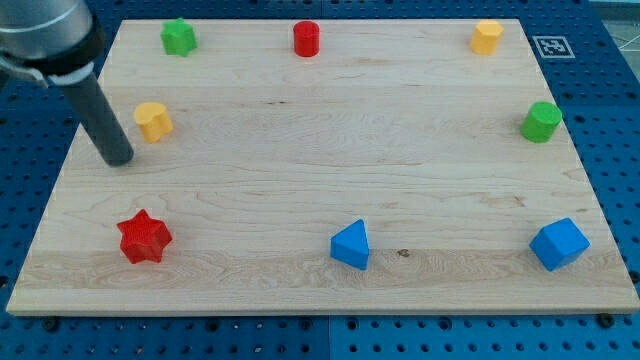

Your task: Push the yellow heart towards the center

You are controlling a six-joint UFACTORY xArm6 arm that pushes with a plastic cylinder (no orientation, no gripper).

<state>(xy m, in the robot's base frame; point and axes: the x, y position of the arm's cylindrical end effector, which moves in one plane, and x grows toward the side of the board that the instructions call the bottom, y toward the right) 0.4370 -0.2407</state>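
The yellow heart (153, 121) sits near the board's left edge, in the upper half. My tip (117, 160) rests on the board just left of and slightly below the heart, a small gap apart from it. The dark rod slants up to the view's top left corner.
A wooden board (320, 170) carries a green star (178, 37), red cylinder (306, 39), yellow block (486, 36), green cylinder (540, 121), red star (144, 237), blue triangle (351, 245) and blue cube (559, 244). A marker tag (548, 45) lies off the board's top right.
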